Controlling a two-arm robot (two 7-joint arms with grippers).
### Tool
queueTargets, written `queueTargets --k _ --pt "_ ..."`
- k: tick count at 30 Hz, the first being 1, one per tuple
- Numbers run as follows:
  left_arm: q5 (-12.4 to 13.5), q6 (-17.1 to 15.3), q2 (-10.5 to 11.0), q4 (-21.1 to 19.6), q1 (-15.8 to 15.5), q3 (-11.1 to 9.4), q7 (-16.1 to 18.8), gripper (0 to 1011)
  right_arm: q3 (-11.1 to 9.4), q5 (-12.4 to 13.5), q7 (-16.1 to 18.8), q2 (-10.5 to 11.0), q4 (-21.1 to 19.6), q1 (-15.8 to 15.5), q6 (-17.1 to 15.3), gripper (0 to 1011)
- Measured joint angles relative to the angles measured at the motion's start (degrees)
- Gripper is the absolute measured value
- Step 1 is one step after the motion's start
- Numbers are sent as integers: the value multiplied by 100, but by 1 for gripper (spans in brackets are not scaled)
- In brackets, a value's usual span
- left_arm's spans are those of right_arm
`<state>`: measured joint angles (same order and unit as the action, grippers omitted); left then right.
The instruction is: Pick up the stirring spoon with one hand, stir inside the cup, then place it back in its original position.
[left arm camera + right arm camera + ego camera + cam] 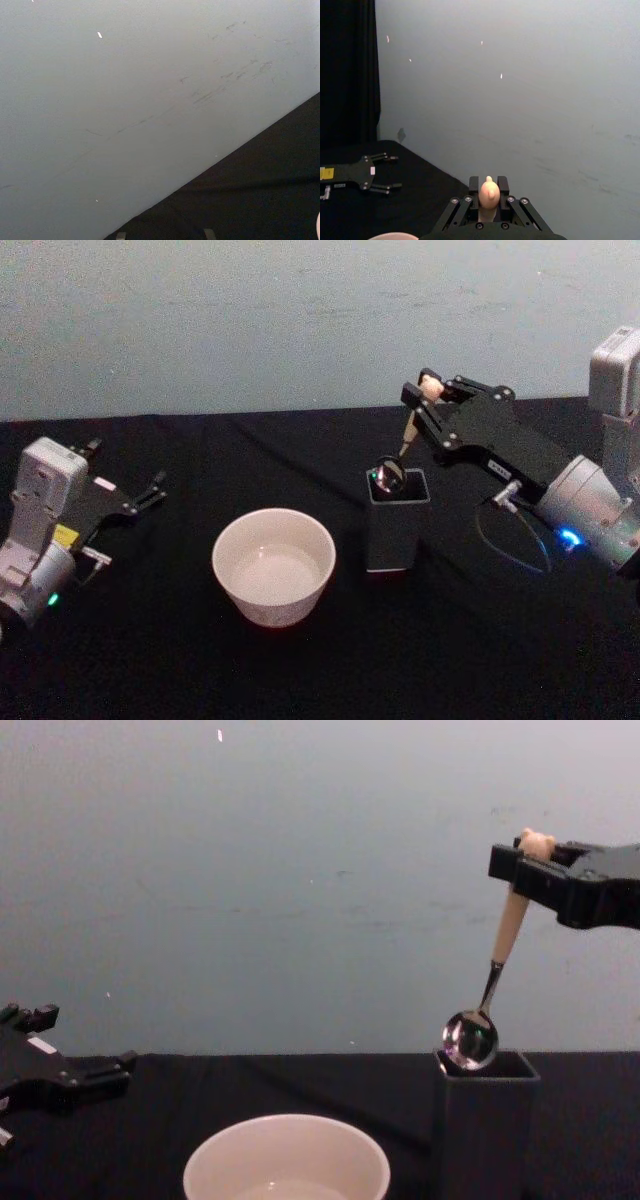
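My right tool is clamped on the bear head of the stirring spoon, which hangs tilted, its shiny bowl right at the mouth of the dark grey square holder. From the chest view I can't quite tell whether the bowl has cleared the rim. The cream-white cup sits on the table just beside the holder, toward my left. The left tool is parked wide open, well apart. My worry is that a grip this high lets the spoon pivot. Any sideways travel now could snag the bowl on the rim, tip the holder or twist the spoon loose.
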<state>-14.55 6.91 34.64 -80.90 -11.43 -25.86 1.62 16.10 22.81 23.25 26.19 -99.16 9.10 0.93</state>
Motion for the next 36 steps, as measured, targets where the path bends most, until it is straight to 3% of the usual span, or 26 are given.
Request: queueTargets --k 13,26,36 --pt "0 0 0 0 0 0 0 1001 75 8 -84 -4 44 -81 -203 214" --pt "0 0 0 0 0 0 0 1001 140 -39 -448 -334 403 -96 -552 214" --pt "0 0 0 0 0 0 0 1002 125 4 -559 -461 545 -112 -752 214"
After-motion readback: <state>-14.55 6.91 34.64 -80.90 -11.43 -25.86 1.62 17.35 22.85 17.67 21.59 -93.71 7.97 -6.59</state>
